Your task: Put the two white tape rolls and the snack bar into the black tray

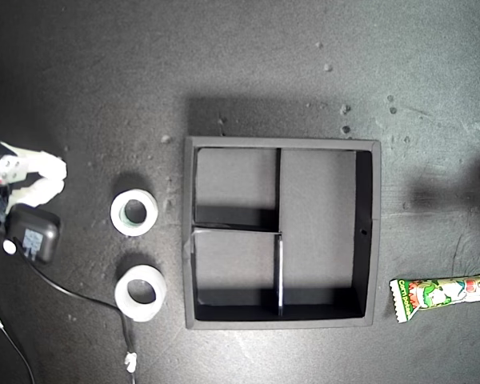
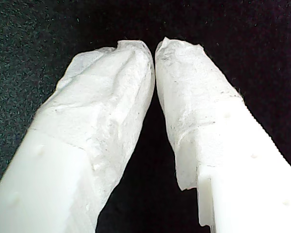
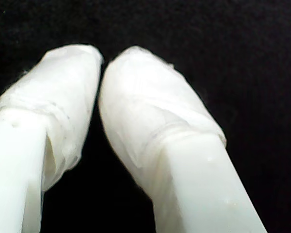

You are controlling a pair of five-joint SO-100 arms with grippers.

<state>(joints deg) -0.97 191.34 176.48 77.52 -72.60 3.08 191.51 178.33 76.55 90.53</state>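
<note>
the square black plastic tray point(image 1: 366, 232) sits mid-mat, compartments bare. two white tape rings point(image 1: 134, 212) point(image 1: 141, 293) lie just off its exterior-view left rim; the green-and-white wrapped snack bar point(image 1: 444, 294) lies off its right. my first gripper point(image 2: 154, 48) and my second gripper point(image 3: 101, 59) are closed, holding nothing.

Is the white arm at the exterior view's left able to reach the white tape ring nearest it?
Probably yes: that white tape ring lies beside the arm, with only bare dark table between them.
</note>
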